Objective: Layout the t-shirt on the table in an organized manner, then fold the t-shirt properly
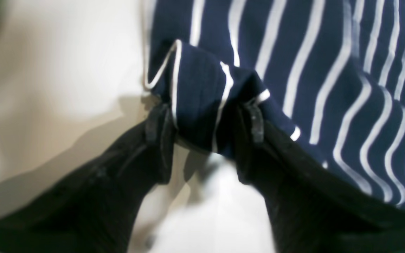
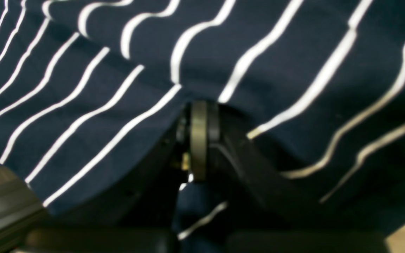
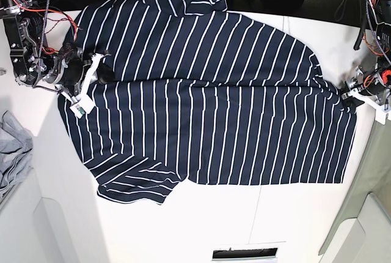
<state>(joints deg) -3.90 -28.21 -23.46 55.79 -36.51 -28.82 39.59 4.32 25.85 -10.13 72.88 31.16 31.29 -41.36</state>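
The navy t-shirt [image 3: 214, 116] with thin white stripes lies spread across the white table [image 3: 287, 214], its upper half doubled over along a horizontal crease. One sleeve [image 3: 137, 183] sticks out at the lower left. In the base view my right gripper [image 3: 99, 71] is at the shirt's left edge. The right wrist view shows this gripper [image 2: 199, 116] shut on the t-shirt [image 2: 258, 52], with cloth draped over its fingers. My left gripper [image 3: 349, 96] is at the shirt's right edge. Up close, the left gripper [image 1: 206, 121] has a thick fold of the t-shirt [image 1: 199, 91] between its part-open fingers, not yet gripped.
A light-grey cloth [image 3: 12, 153] lies off the table's left edge. Cables and arm hardware [image 3: 30, 37] crowd the back left corner. A dark seam line [image 3: 256, 211] runs toward the front edge, ending at a small slot [image 3: 244, 254]. Dark equipment stands behind the shirt.
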